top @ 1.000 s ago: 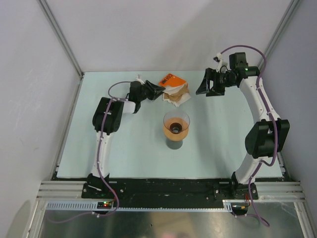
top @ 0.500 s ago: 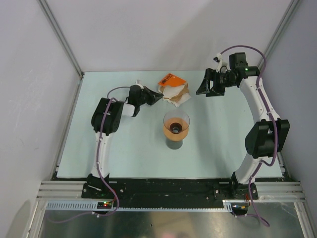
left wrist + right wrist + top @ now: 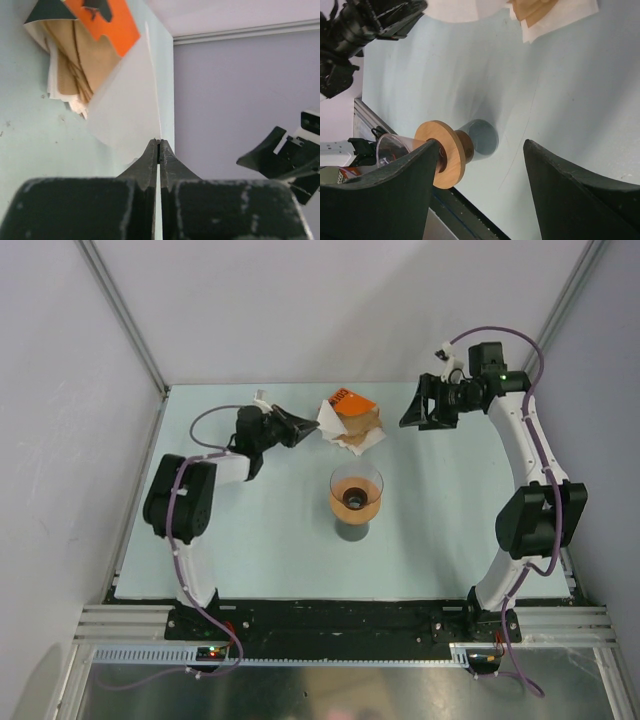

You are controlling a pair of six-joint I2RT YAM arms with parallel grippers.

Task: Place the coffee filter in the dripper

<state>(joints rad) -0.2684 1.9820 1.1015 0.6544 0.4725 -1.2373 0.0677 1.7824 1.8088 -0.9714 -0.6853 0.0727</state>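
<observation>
My left gripper is shut on the edge of the coffee filter, a thin white paper. The paper stands up from the stack of papers at the table's back. The dripper, a clear pinkish funnel, sits empty in a tan wooden ring on a dark grey cup mid-table. It is apart from the filter, nearer the arms. My right gripper hangs open at the back right with nothing between its fingers.
An orange pack and brown papers lie at the back centre under the lifted filter. Grey walls enclose the pale table on three sides. A black rail runs along the near edge.
The left gripper closed on the white filter at the stack, then drew back to the left with it, the elbow swinging outward. The right gripper shifted slightly and stayed open.
</observation>
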